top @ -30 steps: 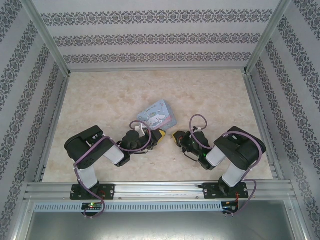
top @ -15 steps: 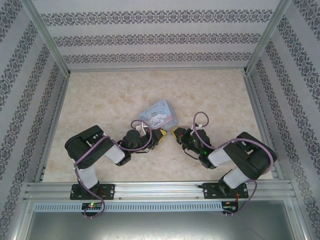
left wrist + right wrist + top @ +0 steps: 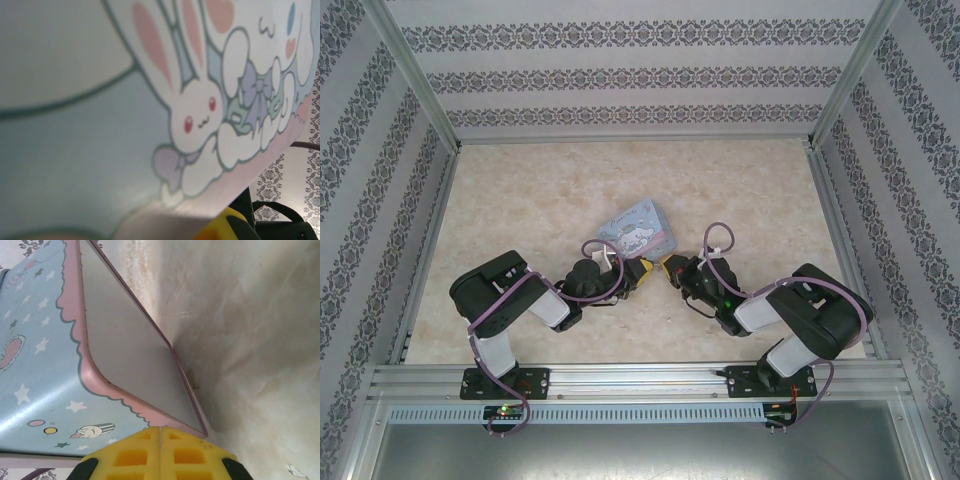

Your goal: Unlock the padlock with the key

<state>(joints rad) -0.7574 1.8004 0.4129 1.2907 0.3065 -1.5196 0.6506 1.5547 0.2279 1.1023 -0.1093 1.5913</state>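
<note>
Tabletop (image 3: 530,200): beige marble-look sheet, matte, faint veining. Close up in the right wrist view it reads as soft cream blotches. Three walls, all white paper with horizontal bands of grey damask print: back wall (image 3: 640,70), left wall (image 3: 360,170), right wall (image 3: 920,170). Same print at the lower right edge of the left wrist view. Aluminium extrusion at both back corners: left post (image 3: 412,75), right post (image 3: 855,75). Aluminium rail (image 3: 640,378) spans the near edge, slotted strip (image 3: 640,412) just below it, then bare sheet metal (image 3: 640,450). Light even and diffuse, shadows soft.
</note>
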